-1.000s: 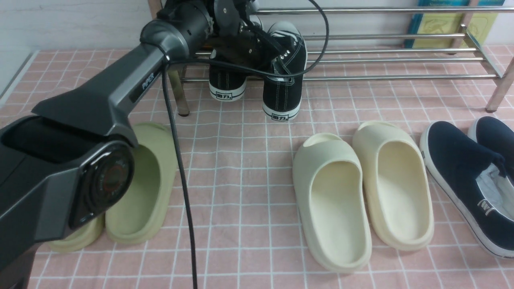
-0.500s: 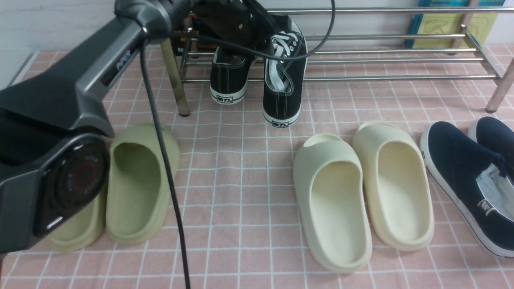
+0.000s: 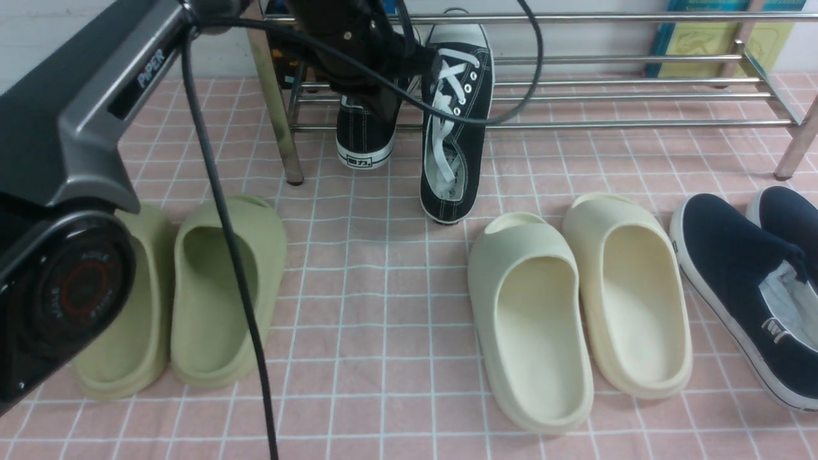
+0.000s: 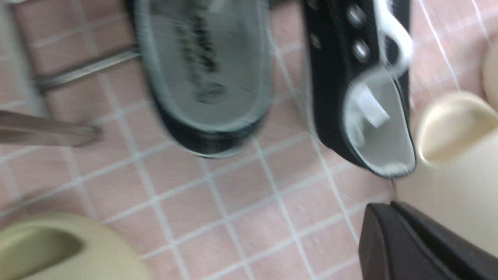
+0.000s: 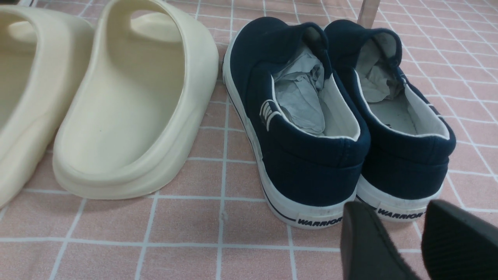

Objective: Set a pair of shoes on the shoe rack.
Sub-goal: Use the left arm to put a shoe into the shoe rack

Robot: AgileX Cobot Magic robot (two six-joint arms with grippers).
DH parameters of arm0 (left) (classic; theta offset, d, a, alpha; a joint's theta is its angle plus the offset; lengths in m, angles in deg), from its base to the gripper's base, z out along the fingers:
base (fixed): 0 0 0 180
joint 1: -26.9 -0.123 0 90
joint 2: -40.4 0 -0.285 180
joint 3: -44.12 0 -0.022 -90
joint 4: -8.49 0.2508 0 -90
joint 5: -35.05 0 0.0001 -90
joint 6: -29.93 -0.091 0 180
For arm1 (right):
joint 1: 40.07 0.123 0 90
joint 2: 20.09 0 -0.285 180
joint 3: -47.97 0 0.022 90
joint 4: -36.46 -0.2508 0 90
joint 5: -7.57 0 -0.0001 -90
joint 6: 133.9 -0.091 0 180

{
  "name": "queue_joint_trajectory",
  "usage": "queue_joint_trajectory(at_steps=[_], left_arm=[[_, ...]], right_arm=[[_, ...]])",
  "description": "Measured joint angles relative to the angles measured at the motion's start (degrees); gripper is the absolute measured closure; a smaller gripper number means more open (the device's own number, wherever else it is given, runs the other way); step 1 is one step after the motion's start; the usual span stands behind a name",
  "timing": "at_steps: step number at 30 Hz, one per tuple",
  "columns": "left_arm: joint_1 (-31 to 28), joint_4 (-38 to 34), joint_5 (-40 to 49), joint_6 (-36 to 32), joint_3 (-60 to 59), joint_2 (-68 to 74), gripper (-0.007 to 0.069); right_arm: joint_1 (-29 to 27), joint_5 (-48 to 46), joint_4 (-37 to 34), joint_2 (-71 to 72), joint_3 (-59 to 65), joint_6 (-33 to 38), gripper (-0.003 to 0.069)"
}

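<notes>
Black sneakers (image 3: 455, 128) propped on shoe rack (image 3: 626, 96), 12 o'clock. Left end effector (image 4: 393, 217) closed, shown by wrist and front views. Right end effector (image 5: 404, 217) narrowly parted near navy slip-ons (image 5: 311, 155).

We think this is a shoe corner, like by a door at home. We see a shiny metal shoe rack (image 3: 639, 122) against a white wall (image 3: 575, 37), a pink checked cloth (image 3: 383, 287) under everything, and green slippers (image 3: 217, 294), cream slippers (image 3: 530, 319), navy shoes (image 3: 728, 268) and black sneakers (image 3: 457, 147). A grey robot arm (image 3: 77, 108) is here too.
</notes>
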Motion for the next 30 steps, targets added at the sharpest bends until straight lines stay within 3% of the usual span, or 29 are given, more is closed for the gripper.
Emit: queue_joint_trajectory(at_steps=[6,11,18,22,30], left_arm=[[4.8,-0.9,0.0,-1.3,-8.5,0.0,0.0622],[6.5,-1.7,-6.8,-1.3,-19.3,0.0,0.0622],[6.5,-1.7,-29.3,0.5,-29.6,0.1,0.0622],[6.5,-1.7,-36.6,1.6,-29.7,0.6,0.0622],[6.4,3.5,-36.8,8.8,-29.8,0.7,0.0619]], right_arm=[[0.0,0.0,0.1,0.0,0.0,0.0,0.0421],[0.0,0.0,0.0,0.0,0.0,0.0,0.0421],[0.0,0.0,0.1,0.0,0.0,0.0,0.0421],[0.0,0.0,0.0,0.0,0.0,0.0,0.0421],[0.0,0.0,0.0,0.0,0.0,0.0,0.0421]])
